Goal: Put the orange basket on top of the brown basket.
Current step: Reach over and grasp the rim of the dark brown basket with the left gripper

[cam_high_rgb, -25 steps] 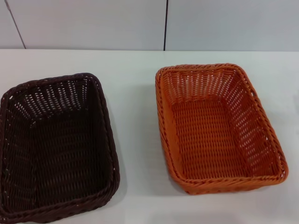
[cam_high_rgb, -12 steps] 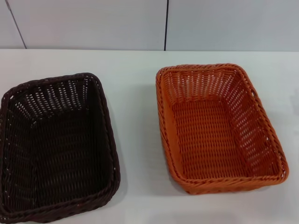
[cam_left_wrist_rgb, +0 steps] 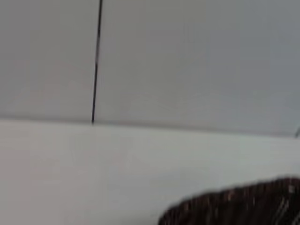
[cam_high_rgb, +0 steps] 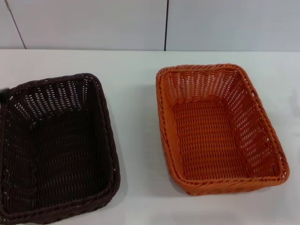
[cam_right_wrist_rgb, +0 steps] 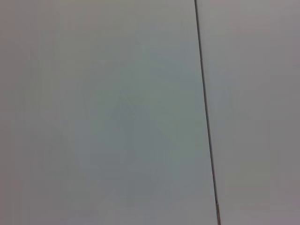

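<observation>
The orange basket (cam_high_rgb: 218, 129) sits empty and upright on the white table, on the right in the head view. The brown basket (cam_high_rgb: 54, 147) sits empty on the left, about a hand's width from it. A small dark blurred shape (cam_high_rgb: 3, 91) shows at the head view's left edge, by the brown basket's far left corner; it looks like the tip of my left gripper. The left wrist view shows part of the brown basket's rim (cam_left_wrist_rgb: 239, 206) close by. My right gripper is out of view; its wrist view shows only the wall.
The white table (cam_high_rgb: 136, 93) runs back to a pale panelled wall (cam_high_rgb: 93, 23) with a dark vertical seam (cam_high_rgb: 166, 23). A bare strip of table lies between the two baskets and behind them.
A dark blurred shape has come in at the head view's left edge beside the brown basket. Both baskets stay where they were.
</observation>
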